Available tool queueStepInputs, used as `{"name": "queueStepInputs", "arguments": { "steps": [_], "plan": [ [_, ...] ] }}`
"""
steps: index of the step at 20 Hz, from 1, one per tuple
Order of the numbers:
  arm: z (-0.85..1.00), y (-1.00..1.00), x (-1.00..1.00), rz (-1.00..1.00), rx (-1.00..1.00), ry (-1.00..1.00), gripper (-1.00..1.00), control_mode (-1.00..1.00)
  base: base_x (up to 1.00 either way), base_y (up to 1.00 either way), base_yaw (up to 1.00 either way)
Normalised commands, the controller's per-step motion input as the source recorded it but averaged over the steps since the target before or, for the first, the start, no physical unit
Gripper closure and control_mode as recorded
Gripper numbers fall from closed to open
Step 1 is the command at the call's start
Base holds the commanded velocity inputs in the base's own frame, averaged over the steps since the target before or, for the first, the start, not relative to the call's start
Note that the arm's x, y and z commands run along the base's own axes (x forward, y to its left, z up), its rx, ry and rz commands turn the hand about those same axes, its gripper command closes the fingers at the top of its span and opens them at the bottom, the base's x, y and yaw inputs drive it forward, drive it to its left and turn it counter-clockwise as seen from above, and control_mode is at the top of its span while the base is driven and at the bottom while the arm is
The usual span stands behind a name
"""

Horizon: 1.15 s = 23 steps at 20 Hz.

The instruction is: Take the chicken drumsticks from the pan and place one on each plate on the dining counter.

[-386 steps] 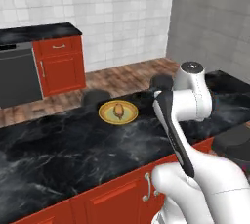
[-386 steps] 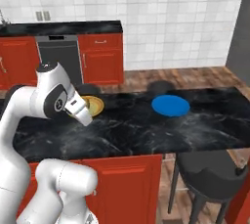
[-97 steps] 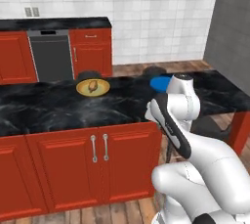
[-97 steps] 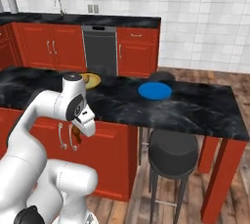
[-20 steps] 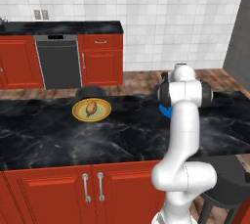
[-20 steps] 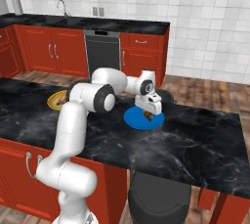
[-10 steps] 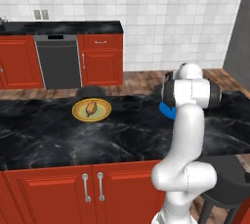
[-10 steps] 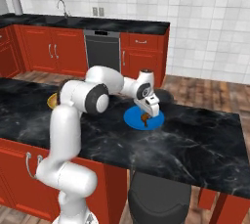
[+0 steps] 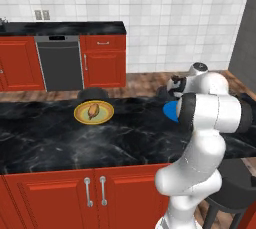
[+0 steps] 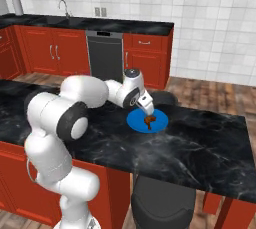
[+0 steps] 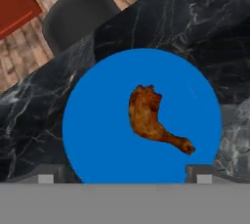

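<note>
A bright blue plate (image 11: 97,130) lies on the black marble dining counter (image 10: 200,148), and one golden-brown chicken drumstick (image 11: 151,119) rests free on its middle. My gripper (image 11: 122,179) hangs just above the plate, open, its fingertips (image 11: 197,178) spread wide to either side of the drumstick and touching nothing. From the right base view the gripper (image 10: 148,110) points down over the drumstick (image 10: 149,119) on the blue plate (image 10: 137,122). The yellow plate (image 9: 82,115) sits further left on the counter and bears the other drumstick (image 9: 93,110). My arm covers most of the blue plate (image 9: 171,110) there. The pan is out of view.
Black round stools stand on both sides of the counter, one beyond it (image 9: 93,93) and one in front (image 10: 162,200). Red cabinets and a dishwasher (image 9: 59,63) line the back wall. The counter ends at the right (image 10: 245,123).
The base has driven along the counter. The blue plate, bare 19 s ago, now carries a drumstick. Over the last second the arm's elbow has swung a little right; the drumstick stays put.
</note>
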Motion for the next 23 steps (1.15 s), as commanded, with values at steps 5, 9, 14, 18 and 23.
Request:
{"name": "queueStepInputs", "arguments": {
  "steps": [5,9,14,18,23],
  "plan": [
    [0.96,0.5,-1.0,0.11,-0.22,-0.33,-1.0,-1.0,0.0,0.0,0.0],
    [0.61,0.54,-1.0,0.11,-0.25,-0.15,-1.0,-1.0,0.0,0.0,0.0],
    [0.67,0.41,-1.0,0.14,-0.16,-0.03,-1.0,-1.0,0.0,0.0,0.0],
    [0.73,0.15,-1.0,0.15,0.0,0.25,-1.0,-1.0,0.0,0.0,0.0],
    [0.67,0.1,-1.0,0.14,0.0,0.53,-1.0,-1.0,0.0,0.0,0.0]
  ]
}}
